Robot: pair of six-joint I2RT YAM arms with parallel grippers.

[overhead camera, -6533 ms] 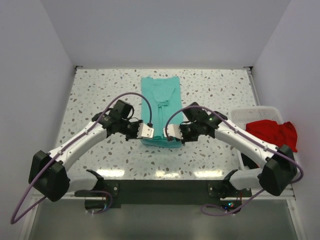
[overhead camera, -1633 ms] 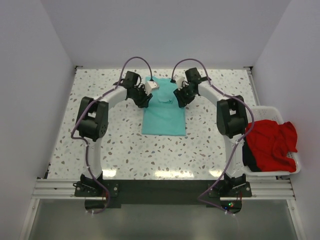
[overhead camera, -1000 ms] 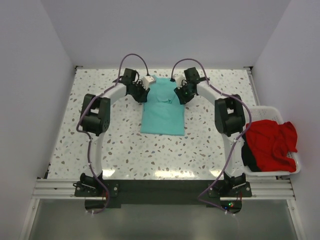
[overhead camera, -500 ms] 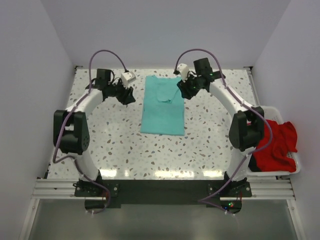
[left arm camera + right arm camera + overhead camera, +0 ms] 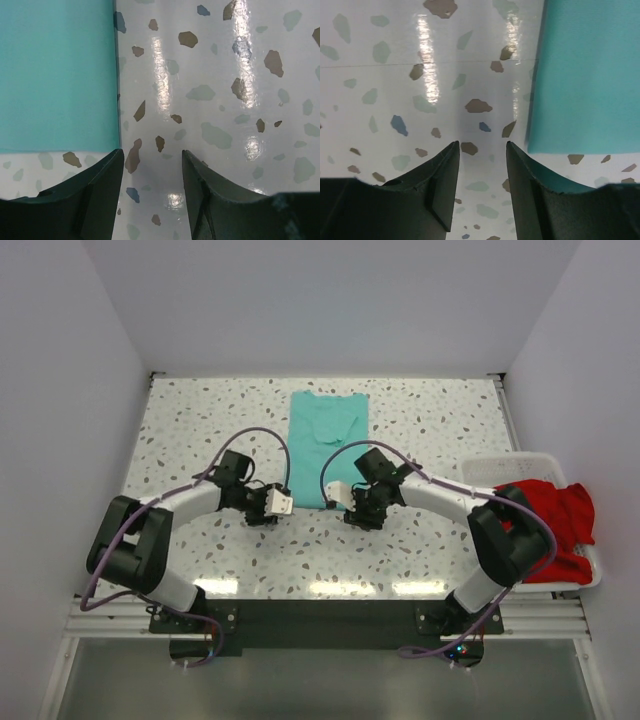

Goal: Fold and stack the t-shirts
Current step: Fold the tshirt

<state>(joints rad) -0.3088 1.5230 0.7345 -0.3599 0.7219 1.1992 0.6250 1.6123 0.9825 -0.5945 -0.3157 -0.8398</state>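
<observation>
At the 7 and 5 o'clock corners of the teal t-shirt [image 5: 326,435], left gripper [image 5: 274,504] and right gripper [image 5: 338,494] are hovering, jaws moderately apart and empty, probably lining up to pinch those corners for folding.

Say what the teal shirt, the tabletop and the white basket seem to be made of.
Flat folded teal t-shirt: soft matte fabric, likely cotton; it lies limp with no shine. Speckled tabletop: glossy terrazzo-look surface, stone or laminate unclear; lamp glare streaks it. White rectangular basket: probably moulded plastic, judging by its thin, smooth rim.
</observation>
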